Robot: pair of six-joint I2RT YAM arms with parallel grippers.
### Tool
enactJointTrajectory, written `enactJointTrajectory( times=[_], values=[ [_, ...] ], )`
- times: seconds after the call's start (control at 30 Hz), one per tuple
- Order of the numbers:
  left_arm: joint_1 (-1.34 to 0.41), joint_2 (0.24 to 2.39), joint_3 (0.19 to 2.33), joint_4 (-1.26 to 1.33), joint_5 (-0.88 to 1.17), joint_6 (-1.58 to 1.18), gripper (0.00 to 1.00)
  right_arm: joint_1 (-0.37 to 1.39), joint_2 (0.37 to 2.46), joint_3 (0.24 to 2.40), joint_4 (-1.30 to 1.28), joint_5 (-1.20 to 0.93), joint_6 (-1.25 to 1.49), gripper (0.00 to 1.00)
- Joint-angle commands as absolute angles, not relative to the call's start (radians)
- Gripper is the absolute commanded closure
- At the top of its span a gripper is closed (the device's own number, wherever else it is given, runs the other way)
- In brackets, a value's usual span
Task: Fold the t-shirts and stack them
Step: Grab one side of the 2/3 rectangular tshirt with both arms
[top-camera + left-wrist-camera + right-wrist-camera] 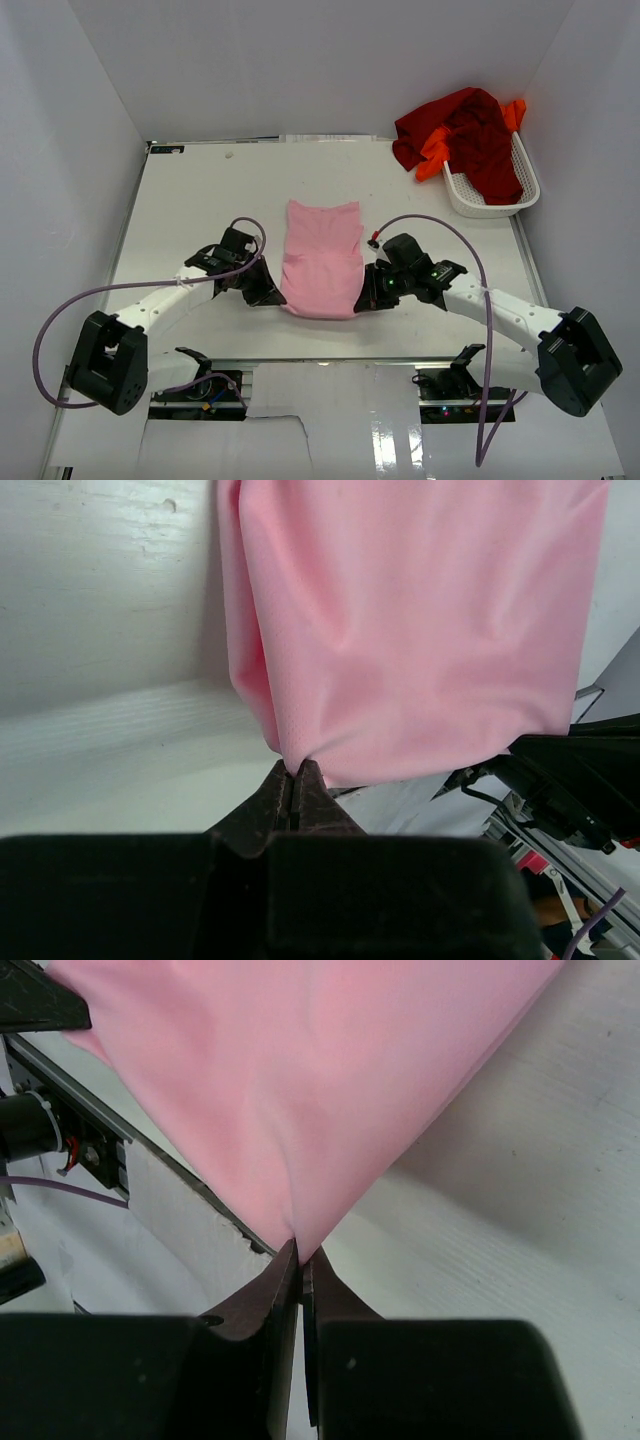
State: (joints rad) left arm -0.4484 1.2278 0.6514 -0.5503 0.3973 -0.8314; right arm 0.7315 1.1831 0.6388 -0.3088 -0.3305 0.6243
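The pink shirt (322, 262) lies centered on the counter (200, 200). The left tool (275, 298) and right tool (365, 300) each clamp a near corner. Expect light, limp, probably slippery cloth; hold corners.

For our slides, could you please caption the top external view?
Left and right jaws pinch the pink t-shirt by its near corners.

A white table (200, 200) takes up most of the booth; at its far right corner sits a white plastic mesh basket (482, 205) (rim reaching past the table's right edge); a small black tag (168, 149) marks its far left corner; plain white walls (300, 60) close round the table.
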Motion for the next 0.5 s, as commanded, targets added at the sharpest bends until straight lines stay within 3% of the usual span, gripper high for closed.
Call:
enactJointTrajectory(
  times=[0.0, 0.47],
  values=[
    [-0.449, 1.19, 0.722, -0.629, 0.371, -0.816, 1.0, 0.735, 1.161, 0.701, -0.373, -0.314, 0.597, 0.92],
    [-0.446, 1.227, 0.9, -0.692, 0.351, -0.802, 1.0, 0.724, 1.229, 0.87, -0.428, -0.33, 0.535, 0.92]
  ],
)
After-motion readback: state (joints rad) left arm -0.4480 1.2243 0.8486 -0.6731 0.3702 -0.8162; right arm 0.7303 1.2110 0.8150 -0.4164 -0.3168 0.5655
